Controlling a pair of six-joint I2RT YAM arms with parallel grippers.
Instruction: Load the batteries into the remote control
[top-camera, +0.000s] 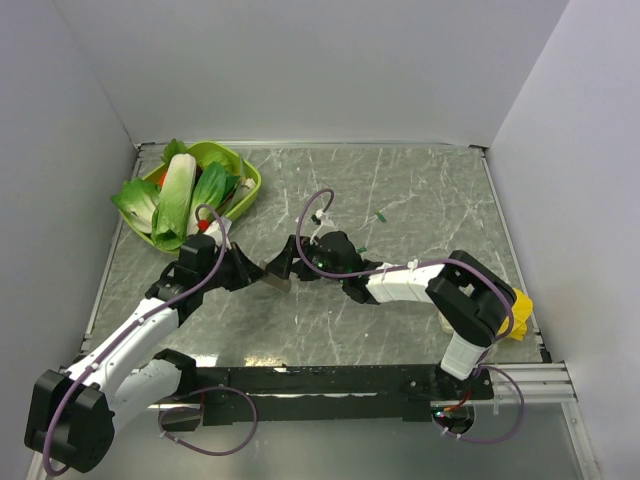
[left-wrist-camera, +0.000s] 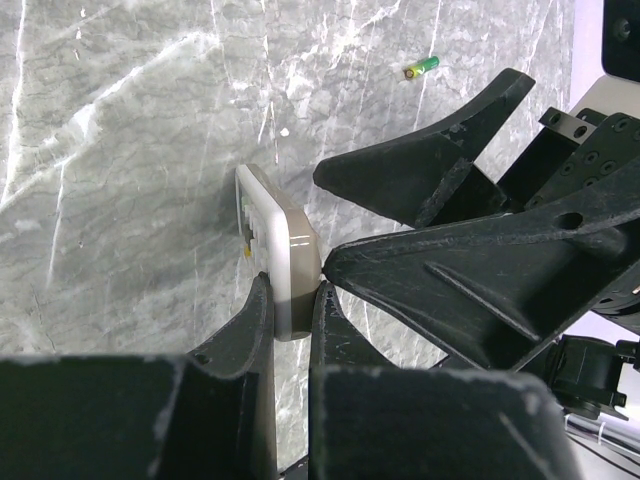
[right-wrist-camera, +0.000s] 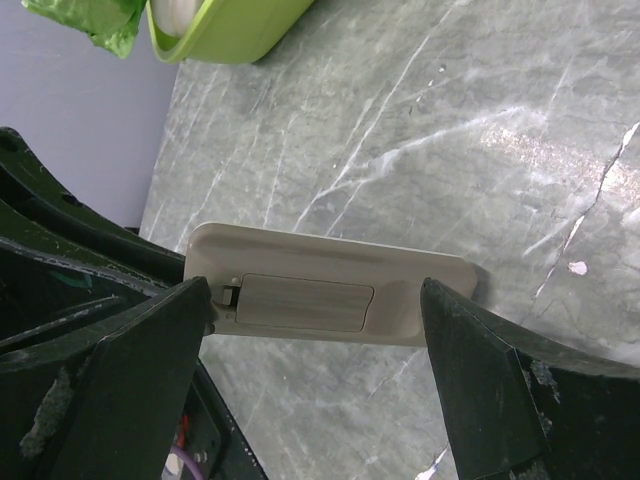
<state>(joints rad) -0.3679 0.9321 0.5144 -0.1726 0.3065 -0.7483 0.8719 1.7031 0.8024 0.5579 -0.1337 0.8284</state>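
The left gripper (left-wrist-camera: 293, 300) is clamped shut on the remote control (left-wrist-camera: 275, 225), pinching its near end between both fingers so the remote stands on its long edge above the marble table (top-camera: 420, 190), near the middle and a little left. Its white face with the small buttons turns toward the left side of the left wrist view, and its dull beige back faces the right arm. On that back the battery cover (right-wrist-camera: 305, 303) sits in place, a ribbed panel with a small catch at one end. The right gripper (right-wrist-camera: 315, 305) is spread wide, one finger (right-wrist-camera: 140, 380) at each end of the remote. The fingertips overlap the remote's ends, but I cannot tell whether they touch it. Two batteries lie loose on the table, well apart from the remote: one battery (top-camera: 381, 216) is farther back, and the second battery (top-camera: 365, 246) is closer to the right arm. A green bowl (top-camera: 250, 180) holding leafy vegetables (top-camera: 175, 200) sits in the far left corner.
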